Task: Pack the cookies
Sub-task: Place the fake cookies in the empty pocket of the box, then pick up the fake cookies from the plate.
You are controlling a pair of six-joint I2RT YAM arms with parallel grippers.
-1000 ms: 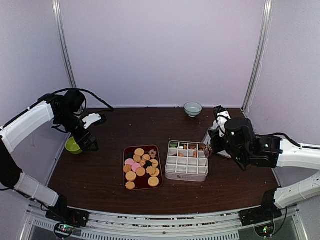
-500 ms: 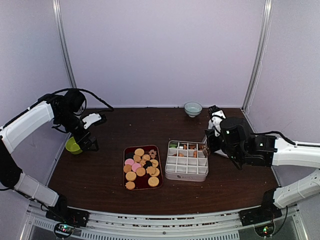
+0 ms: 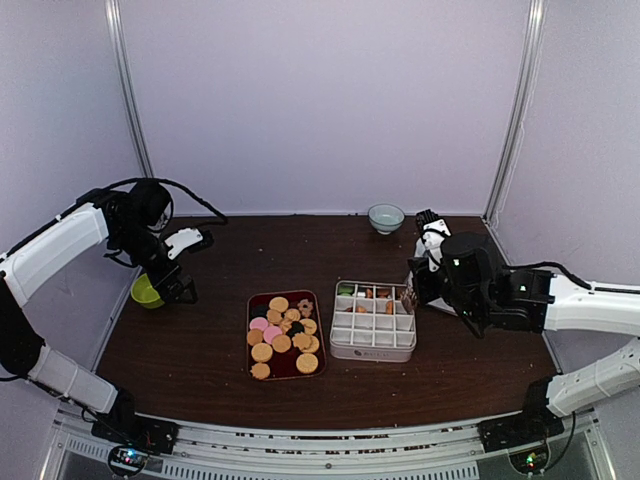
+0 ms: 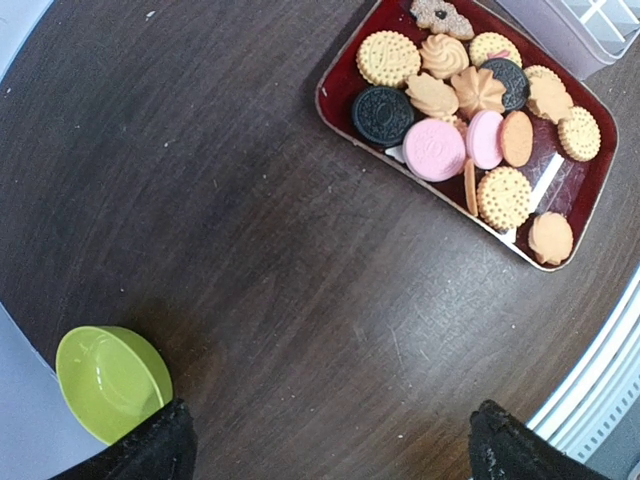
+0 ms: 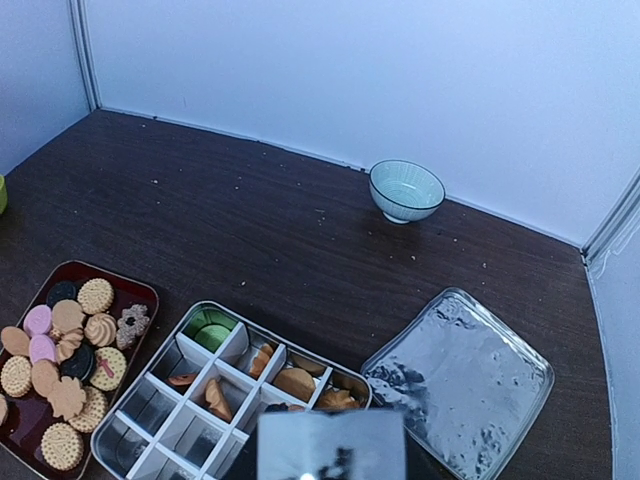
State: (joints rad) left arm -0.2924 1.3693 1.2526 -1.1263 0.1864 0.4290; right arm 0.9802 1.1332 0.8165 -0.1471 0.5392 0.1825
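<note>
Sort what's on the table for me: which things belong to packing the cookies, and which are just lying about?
Part of the job: cookies; red tray holding them; divided box, partly filled; lid beside it; metal tongs.

Lying about: green bowl; pale blue bowl.
</note>
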